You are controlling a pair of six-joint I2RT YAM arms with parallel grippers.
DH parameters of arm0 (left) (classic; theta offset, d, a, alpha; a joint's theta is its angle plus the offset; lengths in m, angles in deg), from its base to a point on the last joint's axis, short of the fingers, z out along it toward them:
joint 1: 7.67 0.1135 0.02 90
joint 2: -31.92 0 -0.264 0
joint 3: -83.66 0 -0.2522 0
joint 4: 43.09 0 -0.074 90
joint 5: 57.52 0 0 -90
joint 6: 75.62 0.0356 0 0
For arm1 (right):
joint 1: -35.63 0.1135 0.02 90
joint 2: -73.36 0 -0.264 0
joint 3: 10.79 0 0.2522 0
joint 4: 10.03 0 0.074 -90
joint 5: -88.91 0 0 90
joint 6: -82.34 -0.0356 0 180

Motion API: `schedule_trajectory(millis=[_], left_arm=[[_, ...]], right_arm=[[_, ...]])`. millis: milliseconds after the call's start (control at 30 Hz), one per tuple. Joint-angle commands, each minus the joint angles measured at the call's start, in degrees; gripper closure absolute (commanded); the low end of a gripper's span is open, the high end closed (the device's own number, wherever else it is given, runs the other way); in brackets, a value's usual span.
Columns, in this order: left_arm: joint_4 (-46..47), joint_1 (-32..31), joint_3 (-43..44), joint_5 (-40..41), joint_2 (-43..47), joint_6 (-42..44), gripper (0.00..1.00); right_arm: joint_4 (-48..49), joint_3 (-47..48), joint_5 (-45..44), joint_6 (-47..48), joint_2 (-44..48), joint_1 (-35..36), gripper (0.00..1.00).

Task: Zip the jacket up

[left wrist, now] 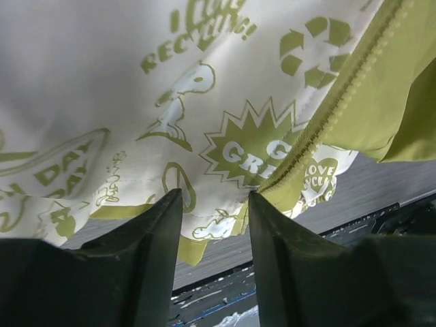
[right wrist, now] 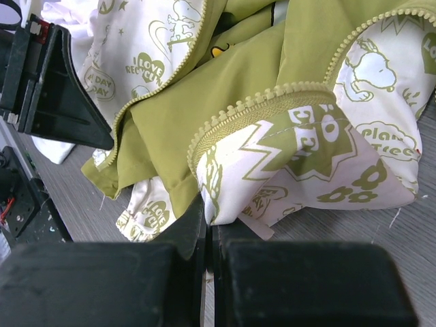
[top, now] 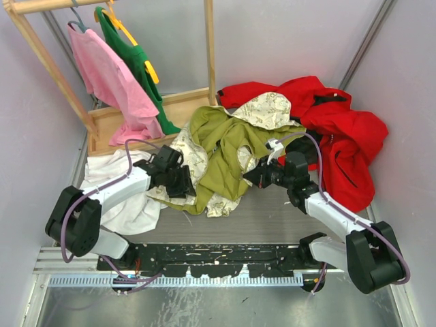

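The jacket (top: 225, 146) lies crumpled in the middle of the table, olive-green outside with its cream printed lining turned out. My left gripper (top: 178, 182) is at the jacket's lower left edge. In the left wrist view it (left wrist: 214, 204) is open, with the lining's hem (left wrist: 218, 225) hanging between the fingertips and a zipper row (left wrist: 334, 102) running up to the right. My right gripper (top: 255, 176) is at the jacket's right side. In the right wrist view it (right wrist: 210, 225) is shut on a fold of the jacket's edge (right wrist: 231, 197), just below a row of zipper teeth (right wrist: 259, 102).
A bright red jacket (top: 340, 136) lies at the back right, touching the olive one. A white garment (top: 126, 197) lies under my left arm. A wooden rack (top: 184, 105) at the back left holds a pink shirt (top: 112, 82) and a green shirt (top: 139, 61).
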Motion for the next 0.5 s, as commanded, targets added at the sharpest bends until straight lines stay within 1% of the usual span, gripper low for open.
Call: schedule_trajectory(millis=[0,67,133,300,467], left_arm=[[-0.18,-1.29,0.46,-0.61,3.1,1.27,0.51],[-0.54,-1.32,0.56,-0.18,4.02,1.76,0.46],[-1.17,-1.51,1.1,-0.31,4.21,2.58,0.43],[-2.55,-1.73,2.03,0.49,1.93,4.23,0.42],[-2.53,-1.88,2.78,-0.33,-0.76,5.22,0.45]], right_arm=[[2.29,1.18,-0.5,0.59,-0.17,0.35,0.94],[2.3,1.18,-0.59,0.59,-0.17,0.44,0.94],[2.39,1.18,-0.53,0.58,-0.3,0.44,0.94],[2.38,1.2,-0.54,0.59,-0.67,0.6,0.94],[2.38,1.27,-0.64,0.67,-0.87,0.71,0.94]])
